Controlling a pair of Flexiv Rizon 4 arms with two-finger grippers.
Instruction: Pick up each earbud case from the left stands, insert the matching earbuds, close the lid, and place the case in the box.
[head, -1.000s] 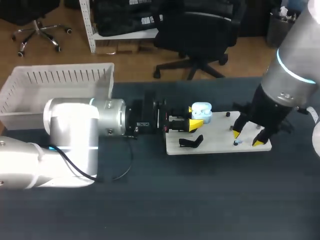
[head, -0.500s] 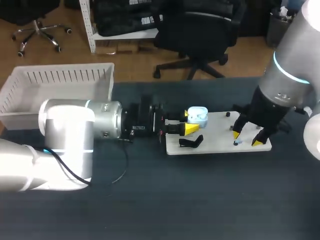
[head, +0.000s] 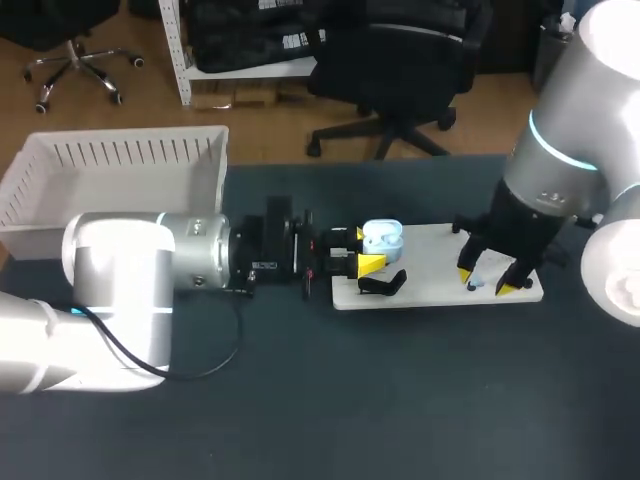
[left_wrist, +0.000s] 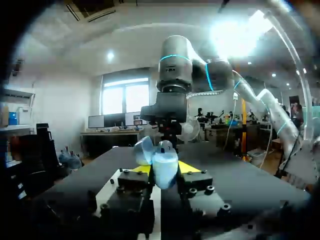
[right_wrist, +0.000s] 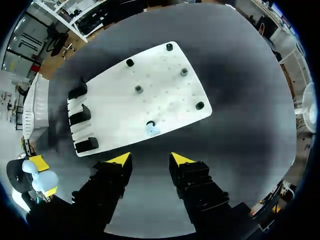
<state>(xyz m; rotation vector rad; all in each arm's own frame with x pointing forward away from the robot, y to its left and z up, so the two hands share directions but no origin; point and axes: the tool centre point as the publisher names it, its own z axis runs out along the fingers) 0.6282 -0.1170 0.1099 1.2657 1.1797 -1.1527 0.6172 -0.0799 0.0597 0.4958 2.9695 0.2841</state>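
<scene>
The left jaws grip the open pale-blue earbud case (head: 381, 238) above the left end of the white board (head: 430, 275); the right jaws stand wide over a small earbud (right_wrist: 152, 129) on it.

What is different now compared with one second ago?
The left gripper, shut on the open earbud case, has pulled back to the left along the white board, carrying the case with it. The right gripper stays open over the blue earbud, but has come down and slightly to the left.

The board (head: 430, 262) lies on the desk (head: 400, 400) right of centre, the box (head: 110, 170) at the far left. A stand (head: 382, 284) sits at the board's left end, an earbud (right_wrist: 151, 130) near its right end.
</scene>
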